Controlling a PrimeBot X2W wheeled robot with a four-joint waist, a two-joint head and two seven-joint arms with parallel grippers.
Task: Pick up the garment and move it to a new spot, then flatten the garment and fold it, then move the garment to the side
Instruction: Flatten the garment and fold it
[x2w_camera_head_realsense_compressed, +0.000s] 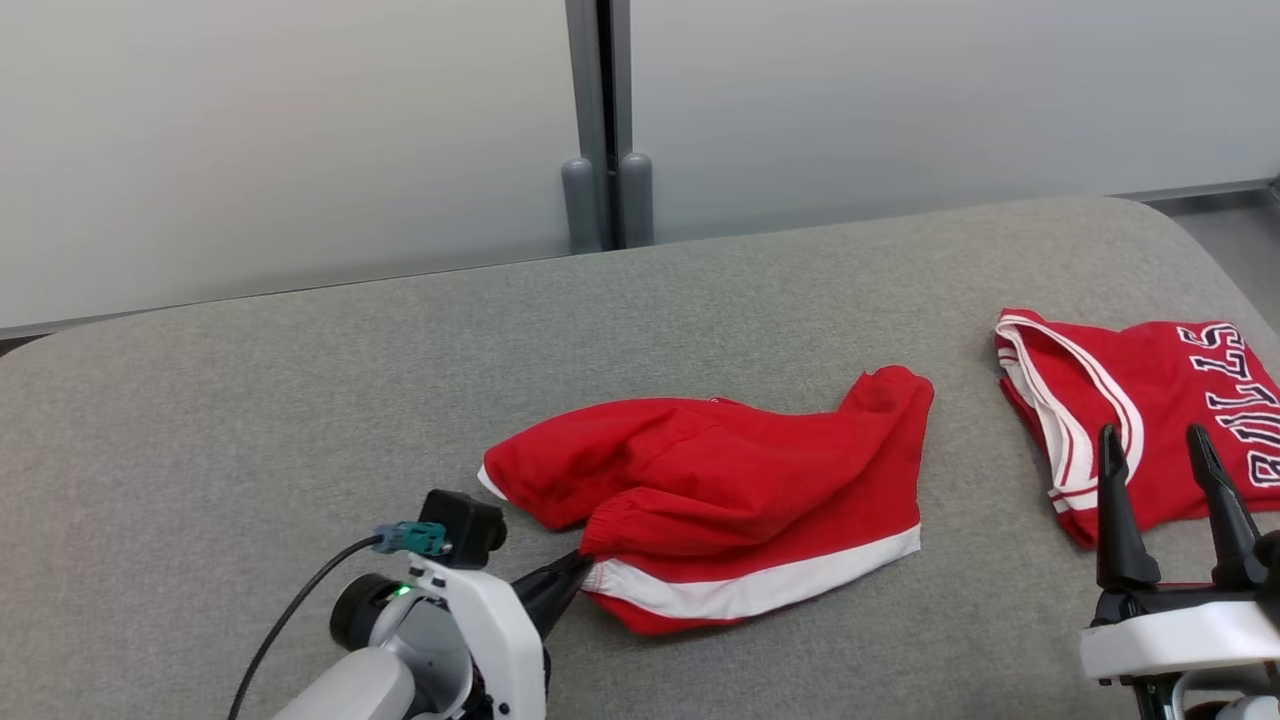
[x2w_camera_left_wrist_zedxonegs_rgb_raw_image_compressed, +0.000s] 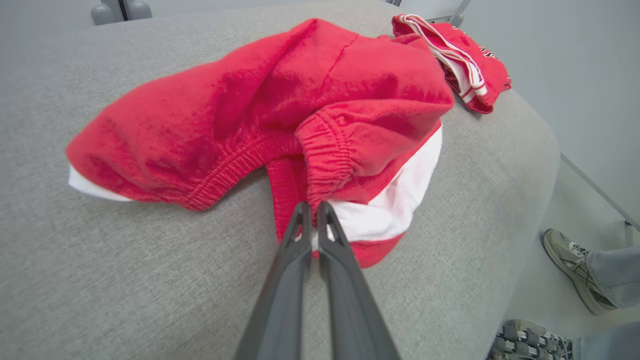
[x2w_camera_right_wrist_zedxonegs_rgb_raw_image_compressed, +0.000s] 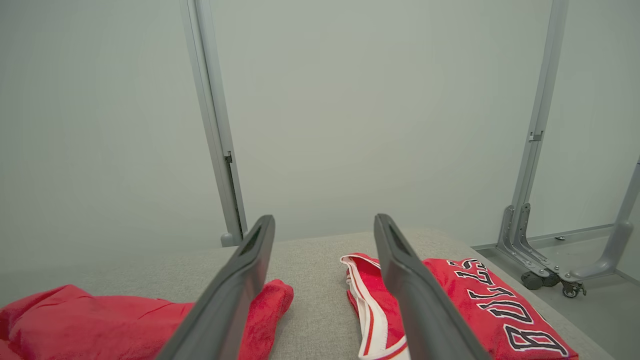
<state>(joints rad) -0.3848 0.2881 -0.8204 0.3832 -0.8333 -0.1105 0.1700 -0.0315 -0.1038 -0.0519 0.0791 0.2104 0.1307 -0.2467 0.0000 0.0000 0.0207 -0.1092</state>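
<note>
Left pincer (x2w_camera_head_realsense_compressed: 578, 582) nipped shut on a thin edge of the red shorts (x2w_camera_head_realsense_compressed: 720, 490): the hold looks slight.

The shorts lie crumpled on the grey tabletop (x2w_camera_head_realsense_compressed: 250, 400), spreading ahead of the left pincer's tips, which pinch where the gathered elastic edge meets the white stripe (x2w_camera_left_wrist_zedxonegs_rgb_raw_image_compressed: 395, 200). So little cloth sits between the fingers that a quick lift could probably pull it free. If only one layer is caught, the shorts would likely hang twisted and be harder to flatten. A low drag might bunch them further on the rough cover. The right pincer (x2w_camera_head_realsense_compressed: 1170, 470) stands apart, holding nothing, with the red jersey (x2w_camera_head_realsense_compressed: 1180, 400) right under and beyond its tips. A careless reach from there could snag the wrong piece.
</note>
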